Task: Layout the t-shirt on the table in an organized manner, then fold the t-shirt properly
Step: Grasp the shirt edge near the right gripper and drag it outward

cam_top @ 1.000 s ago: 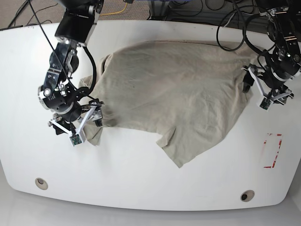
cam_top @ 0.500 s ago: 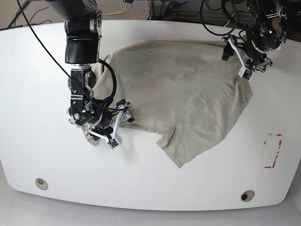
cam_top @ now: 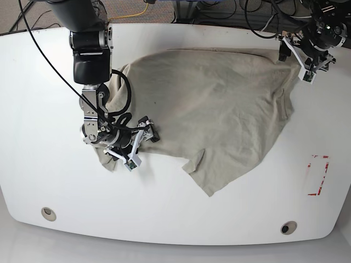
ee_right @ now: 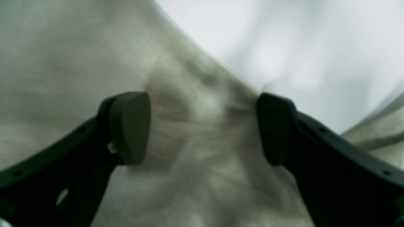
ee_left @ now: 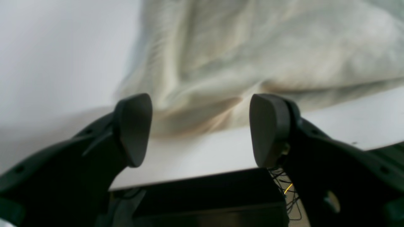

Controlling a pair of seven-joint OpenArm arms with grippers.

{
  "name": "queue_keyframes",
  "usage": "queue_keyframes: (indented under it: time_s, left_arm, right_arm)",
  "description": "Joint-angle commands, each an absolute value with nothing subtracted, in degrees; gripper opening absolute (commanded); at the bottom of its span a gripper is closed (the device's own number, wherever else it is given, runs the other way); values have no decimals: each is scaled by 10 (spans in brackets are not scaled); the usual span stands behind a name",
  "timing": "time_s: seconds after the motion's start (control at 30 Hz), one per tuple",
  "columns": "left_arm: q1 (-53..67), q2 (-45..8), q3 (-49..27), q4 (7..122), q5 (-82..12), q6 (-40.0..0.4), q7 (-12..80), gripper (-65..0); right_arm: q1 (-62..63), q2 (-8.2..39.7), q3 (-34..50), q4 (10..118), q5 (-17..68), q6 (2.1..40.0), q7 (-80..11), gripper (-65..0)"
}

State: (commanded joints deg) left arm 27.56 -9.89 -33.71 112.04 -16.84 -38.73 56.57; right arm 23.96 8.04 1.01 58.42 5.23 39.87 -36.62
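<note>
Lying across the middle and far part of the table (cam_top: 230, 219), the t-shirt (cam_top: 219, 115) is spreading wrinkled, with its long axis running roughly from the left side of the base view to the right side. One pointed flap (cam_top: 211, 183) of the cloth is reaching toward the near edge of the table, and a bunched part (cam_top: 109, 159) is sitting at the left end of the shirt in that view. Which end is the collar I cannot tell.

The right gripper (cam_top: 140, 142) is hanging low over the left end of the shirt in the base view, just beside the bunched part. In its wrist view the two dark pads (ee_right: 129, 126) are standing well apart, with blurred beige cloth between and below them; they are pinching nothing.

The left gripper (cam_top: 304, 55) is hovering at the far right corner of the shirt, close to the far edge of the table. Its pads (ee_left: 134, 127) are also spread wide, and a folded edge (ee_left: 202, 107) of the shirt is lying on the white top just ahead of them, showing in the gap between them but not pinched.

A red tape rectangle (cam_top: 318, 175) is sitting near the right edge, apart from the shirt. Two round holes (cam_top: 48, 212) are lying near the front edge. No container is showing here.
</note>
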Motion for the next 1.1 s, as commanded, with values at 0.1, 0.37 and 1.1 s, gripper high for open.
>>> queue_keyframes:
  time_s: [0.1, 0.37, 1.1]
  left_arm:
    - [280, -109, -339, 1120, -168, -387, 566, -206]
    - [279, -123, -339, 1118, -168, -387, 566, -206]
    - [260, -106, -264, 1120, -169, -400, 567, -206]
  right_arm:
    - [237, 81, 10, 582, 52, 399, -366, -149]
    - [220, 88, 11, 583, 52, 399, -365, -558]
    - [60, 106, 172, 777, 52, 393, -421, -650]
